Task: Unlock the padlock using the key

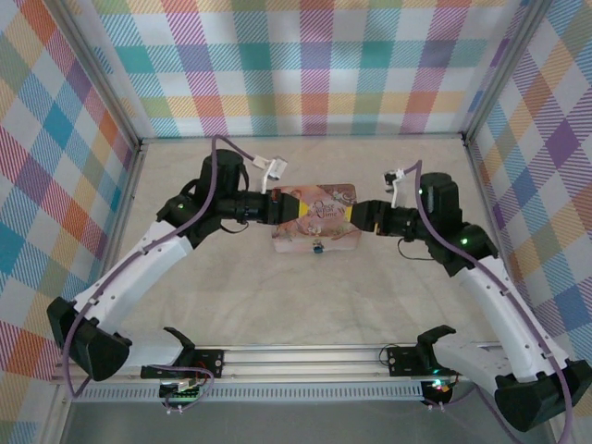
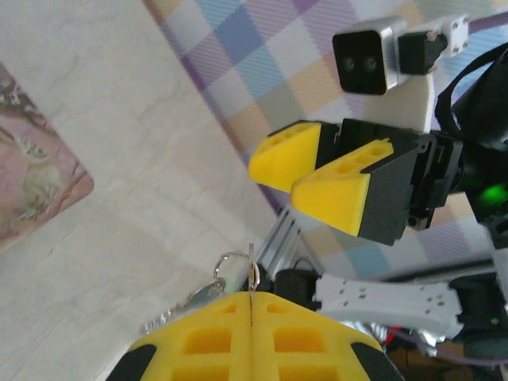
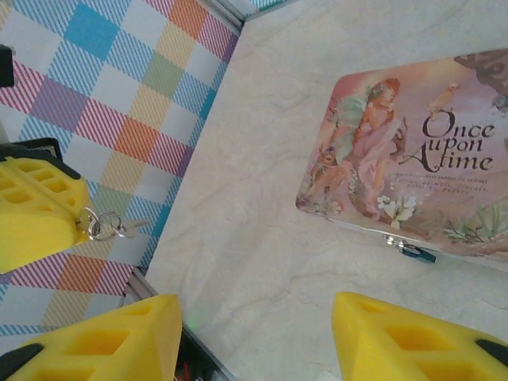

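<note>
Left gripper (image 2: 252,311) clamped on thin silver metal key (image 2: 252,278), blade projecting ahead; right gripper (image 3: 254,317) open, empty; small bluish-silver padlock (image 3: 413,252) on pink illustrated tin's (image 3: 413,143) near edge, nearward between both grippers.

We see a thin edge of the key (image 2: 252,274) in the left gripper (image 2: 251,302); its ring shows too. The padlock (image 3: 416,252) is too small to judge its shackle; the tin (image 3: 413,151) is cut off.

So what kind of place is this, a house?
Probably a robot test booth, not a house: checked walls on a metal frame, and two arms bolted to a rail.
</note>
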`<act>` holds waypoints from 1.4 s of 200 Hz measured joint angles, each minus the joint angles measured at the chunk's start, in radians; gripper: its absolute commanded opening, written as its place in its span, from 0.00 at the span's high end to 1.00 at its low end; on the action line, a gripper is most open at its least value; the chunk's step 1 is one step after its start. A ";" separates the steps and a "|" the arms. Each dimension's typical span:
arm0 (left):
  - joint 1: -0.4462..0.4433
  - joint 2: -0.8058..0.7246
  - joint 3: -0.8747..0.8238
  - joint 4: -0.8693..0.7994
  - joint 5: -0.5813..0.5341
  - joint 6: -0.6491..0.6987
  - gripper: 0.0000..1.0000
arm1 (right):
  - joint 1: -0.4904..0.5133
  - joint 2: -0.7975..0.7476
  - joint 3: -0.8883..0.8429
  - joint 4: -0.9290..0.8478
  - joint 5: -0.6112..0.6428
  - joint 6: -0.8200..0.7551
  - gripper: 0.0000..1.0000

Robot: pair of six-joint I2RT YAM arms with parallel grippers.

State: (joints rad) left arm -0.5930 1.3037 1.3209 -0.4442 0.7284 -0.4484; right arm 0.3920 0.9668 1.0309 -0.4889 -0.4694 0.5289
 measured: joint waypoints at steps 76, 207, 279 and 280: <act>-0.013 0.060 0.021 -0.134 0.187 0.190 1.00 | 0.024 0.024 -0.110 0.331 -0.238 0.065 0.54; -0.022 0.049 0.024 -0.130 0.251 0.233 1.00 | 0.141 0.082 -0.084 0.351 -0.310 0.022 0.77; -0.022 0.048 0.024 -0.129 0.248 0.234 1.00 | 0.145 0.077 -0.062 0.315 -0.327 -0.022 1.00; -0.022 0.049 0.024 -0.129 0.248 0.234 1.00 | 0.145 0.076 -0.062 0.315 -0.327 -0.022 1.00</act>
State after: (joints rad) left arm -0.6147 1.3525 1.3453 -0.5732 0.9768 -0.2146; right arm 0.5373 1.0431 0.9688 -0.1741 -0.7959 0.5072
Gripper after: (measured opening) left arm 0.050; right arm 0.051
